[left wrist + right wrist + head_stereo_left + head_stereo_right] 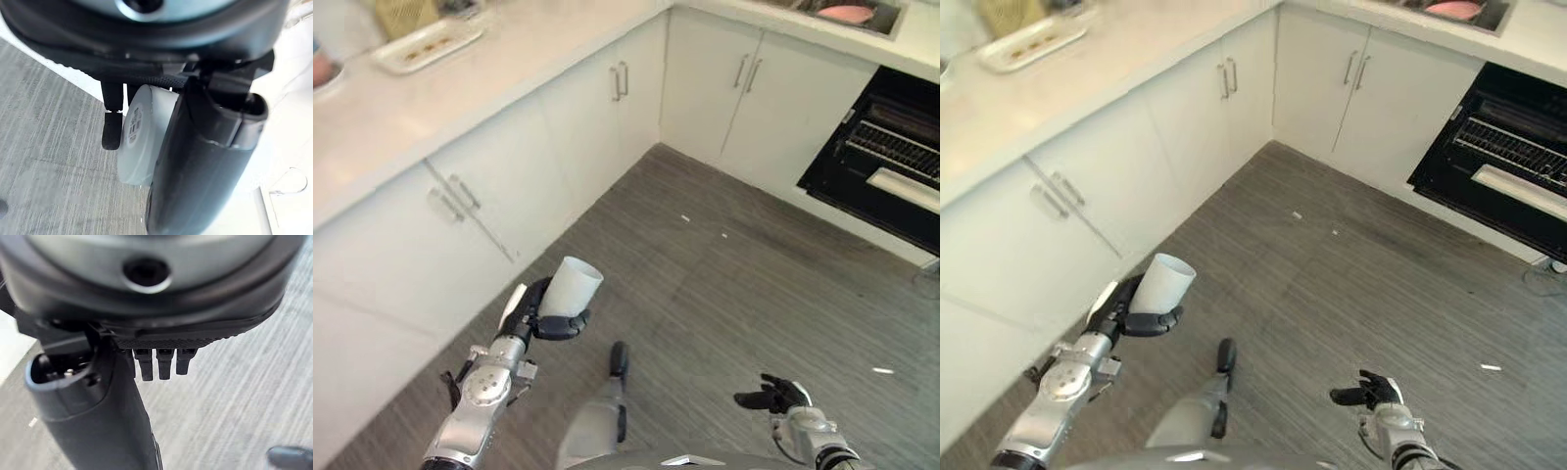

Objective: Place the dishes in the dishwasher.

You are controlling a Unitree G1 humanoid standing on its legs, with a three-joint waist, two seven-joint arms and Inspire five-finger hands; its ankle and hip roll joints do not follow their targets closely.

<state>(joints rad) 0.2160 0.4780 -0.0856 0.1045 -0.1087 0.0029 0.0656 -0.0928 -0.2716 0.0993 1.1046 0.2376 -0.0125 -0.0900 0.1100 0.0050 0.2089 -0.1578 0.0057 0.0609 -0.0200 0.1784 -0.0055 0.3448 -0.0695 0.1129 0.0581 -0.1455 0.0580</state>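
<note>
White plastic cup (572, 287), mouth tilted up-right, sits at lower left of the left eye view, the left hand (551, 318) curled round it; the empty right hand (771, 395) hangs lower right, fingers loosely spread; black open dishwasher (891, 157) at right edge; the left wrist view shows fingers (112, 128) wrapping the cup's base.

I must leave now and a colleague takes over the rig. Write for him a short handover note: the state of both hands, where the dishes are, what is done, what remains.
Left hand: shut on the white cup, held above the floor beside the white cabinets.
Right hand: open, holds nothing, low over the floor.
Dishwasher: open at the far right, rack visible.
Other dishes: a tray on the counter, something pink in the sink.
Done: cup picked up.
Left: carry the cup to the rack, then probably the remaining dishes.
</note>
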